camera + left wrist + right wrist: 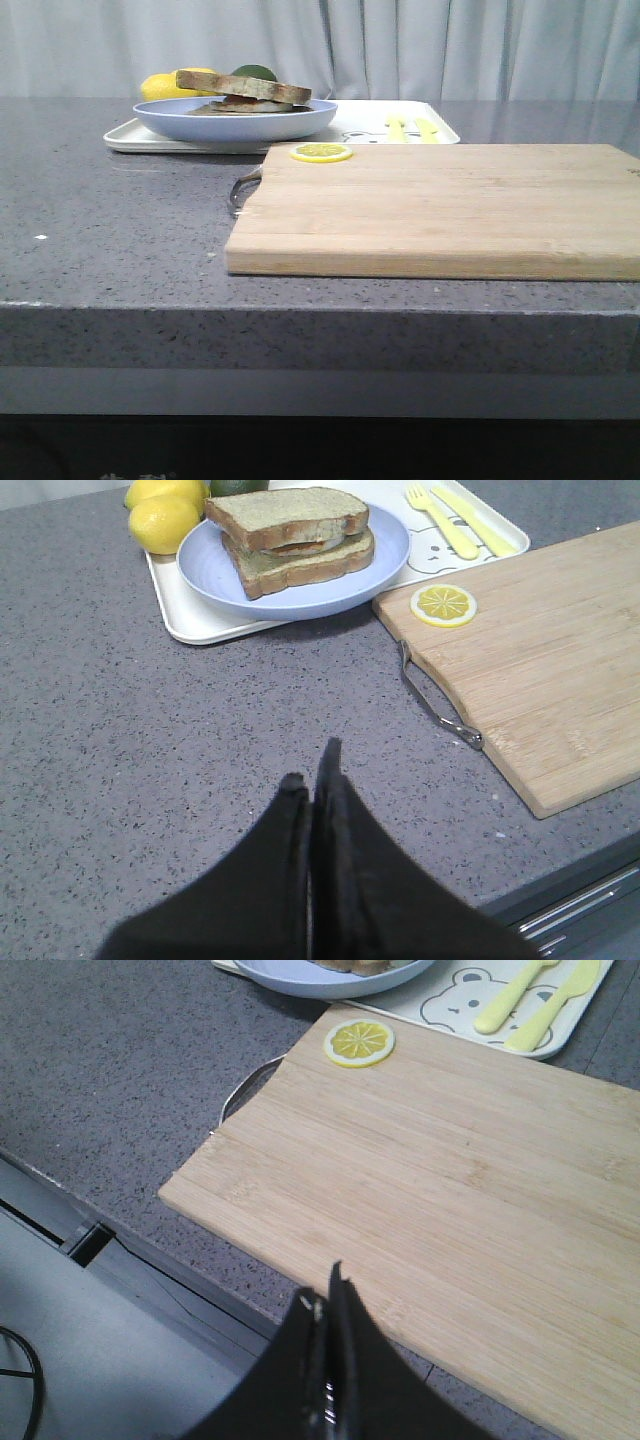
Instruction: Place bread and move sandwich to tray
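The sandwich (pixel 296 538) sits on its blue plate (pixel 385 575) on the tray (pixel 205 628), left end effector (pixel 312 780) closed above the counter

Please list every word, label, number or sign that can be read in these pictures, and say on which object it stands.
No readable words, brands or numbers on any object.
Tray: a cartoon bear face in outline, a picture only, no lettering.
Front view, bottom edge: pale marks on the dark panel below the table, cut off by the frame, unreadable.
Cutting board, plate, lemon slice: no text.

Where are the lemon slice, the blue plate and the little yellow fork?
lemon slice (pixel 443 604), left wrist view, its centre.
blue plate (pixel 390 545), left wrist view, bare rim beside the sandwich.
yellow fork (pixel 447 530), left wrist view, mid-handle.
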Motion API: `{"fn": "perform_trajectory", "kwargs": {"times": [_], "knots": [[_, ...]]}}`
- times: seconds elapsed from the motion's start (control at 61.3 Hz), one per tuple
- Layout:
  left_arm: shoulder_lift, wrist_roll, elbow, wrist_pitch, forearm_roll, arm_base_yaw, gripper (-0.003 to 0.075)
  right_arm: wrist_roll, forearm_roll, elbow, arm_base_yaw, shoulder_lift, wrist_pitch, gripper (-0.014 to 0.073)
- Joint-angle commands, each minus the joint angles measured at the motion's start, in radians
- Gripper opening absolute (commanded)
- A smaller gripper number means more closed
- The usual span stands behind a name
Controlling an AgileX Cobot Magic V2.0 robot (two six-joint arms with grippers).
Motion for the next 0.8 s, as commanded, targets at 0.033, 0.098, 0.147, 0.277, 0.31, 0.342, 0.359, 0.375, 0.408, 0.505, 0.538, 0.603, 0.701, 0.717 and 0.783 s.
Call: {"fn": "perform_trajectory", "kwargs": {"times": [0.033, 0.098, 0.147, 0.277, 0.31, 0.342, 0.359, 0.375, 0.408, 0.505, 0.538, 0.603, 0.701, 0.717, 0.783], "knots": [[-0.001, 0.001, -0.025, -0.063, -0.013, -0.009, -0.002, -0.003, -0.003, -0.028, 0.001, -0.002, -0.058, -0.0067], [-0.001, 0.001, -0.025, -0.063, -0.013, -0.009, -0.002, -0.003, -0.003, -0.028, 0.001, -0.002, -0.058, -0.0067], [-0.001, 0.001, -0.025, -0.063, -0.013, -0.009, -0.002, -0.003, -0.003, -0.028, 0.001, -0.002, -0.058, -0.0067], [-0.03, 0.001, -0.011, -0.083, -0.018, -0.009, -0.002, -0.003, -0.003, -0.028, 0.001, -0.002, -0.058, -0.0067], [-0.054, 0.001, 0.002, -0.091, -0.023, -0.006, -0.002, -0.003, -0.003, -0.028, 0.001, -0.002, -0.057, -0.0067], [-0.075, 0.001, 0.014, -0.098, -0.023, 0.001, -0.002, -0.003, -0.003, -0.028, 0.001, -0.002, -0.057, -0.0067], [-0.093, 0.001, 0.024, -0.103, -0.023, 0.009, -0.002, -0.003, -0.003, -0.028, 0.001, -0.002, -0.057, -0.0067], [-0.106, 0.001, 0.031, -0.107, -0.023, 0.016, -0.002, -0.003, -0.003, -0.028, 0.001, -0.002, -0.057, -0.0067], [-0.152, 0.001, 0.054, -0.12, -0.023, 0.039, -0.002, -0.003, -0.003, -0.028, 0.001, -0.002, -0.056, -0.0067], [-0.258, 0.001, 0.108, -0.126, -0.001, 0.107, -0.002, -0.003, -0.003, -0.028, 0.001, -0.002, -0.056, -0.0067], [-0.283, 0.001, 0.125, -0.128, -0.001, 0.127, -0.002, -0.003, -0.003, -0.028, 0.001, -0.002, -0.056, -0.0067], [-0.334, 0.001, 0.165, -0.14, -0.001, 0.155, -0.002, -0.003, -0.003, -0.028, 0.001, -0.002, -0.056, -0.0067], [-0.379, 0.001, 0.227, -0.151, -0.007, 0.183, -0.002, -0.003, -0.003, -0.028, 0.001, -0.002, -0.056, -0.0067], [-0.384, -0.004, 0.236, -0.157, -0.01, 0.185, -0.002, -0.003, -0.003, -0.028, 0.001, -0.002, -0.056, -0.0067], [-0.424, -0.063, 0.29, -0.218, -0.01, 0.185, -0.002, -0.003, -0.003, -0.028, 0.001, -0.002, -0.056, -0.0067]]}}
